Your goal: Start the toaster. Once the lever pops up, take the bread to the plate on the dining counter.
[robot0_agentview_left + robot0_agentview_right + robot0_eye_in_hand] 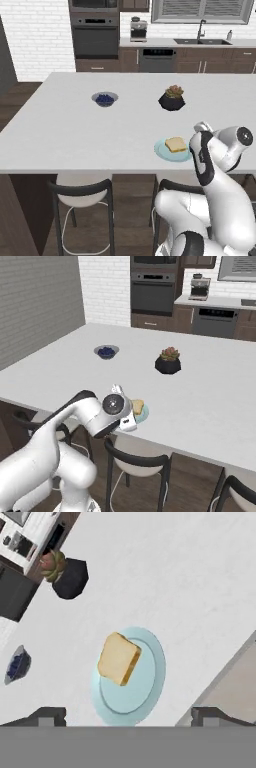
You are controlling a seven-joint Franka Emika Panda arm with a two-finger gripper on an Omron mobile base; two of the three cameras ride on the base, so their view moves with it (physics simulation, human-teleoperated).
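Dining counter (165, 572): bread (118, 658) on plate (150, 682) beneath open claw (127, 717).

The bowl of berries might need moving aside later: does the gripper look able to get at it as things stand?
Probably yes: the gripper is open above the plate, and bare counter lies between it and the bowl of berries.
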